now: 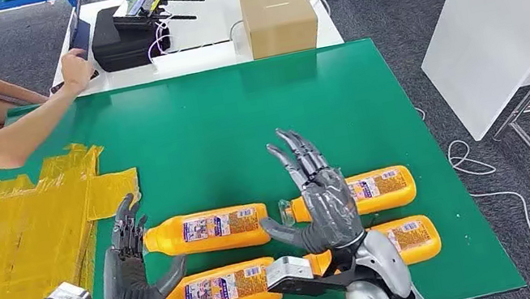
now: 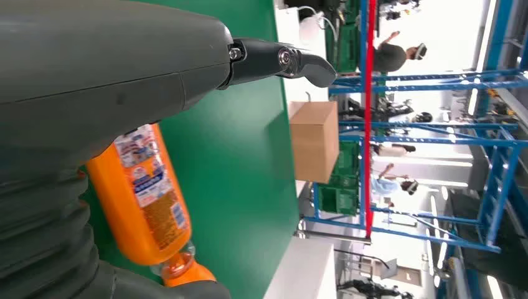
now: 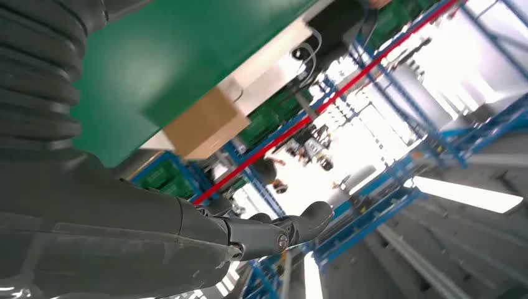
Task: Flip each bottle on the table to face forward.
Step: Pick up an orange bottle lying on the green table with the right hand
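**Four orange bottles lying flat, both hands empty above them**

Four orange bottles lie on their sides on the green table top [image 1: 239, 113], set in two rows of two near its front edge. In the back row, the back-left bottle [image 1: 206, 231] shows its printed label facing up, and the back-right bottle [image 1: 380, 188] does too, with its clear neck end pointing toward the middle. In the front row, the front-left bottle [image 1: 217, 291] also shows a label, while the front-right bottle [image 1: 413, 238] is partly covered by the right arm.

The left hand [image 1: 127, 264] hovers at the left end of the two left bottles, fingers straight and spread, thumb stretched out over the front-left bottle; it holds nothing. Whether the thumb touches that bottle is hard to say from the head view. The right hand [image 1: 316, 186] is raised between the back-left and back-right bottles, fingers fanned wide and pointing away from the robot, nothing in its grasp.

A cardboard box [image 1: 280, 19] sits on the white table [image 1: 228, 49] beyond. Yellow tape [image 1: 15, 243] covers the surface at the left. A person's arm [image 1: 5, 138] reaches across the far left corner.
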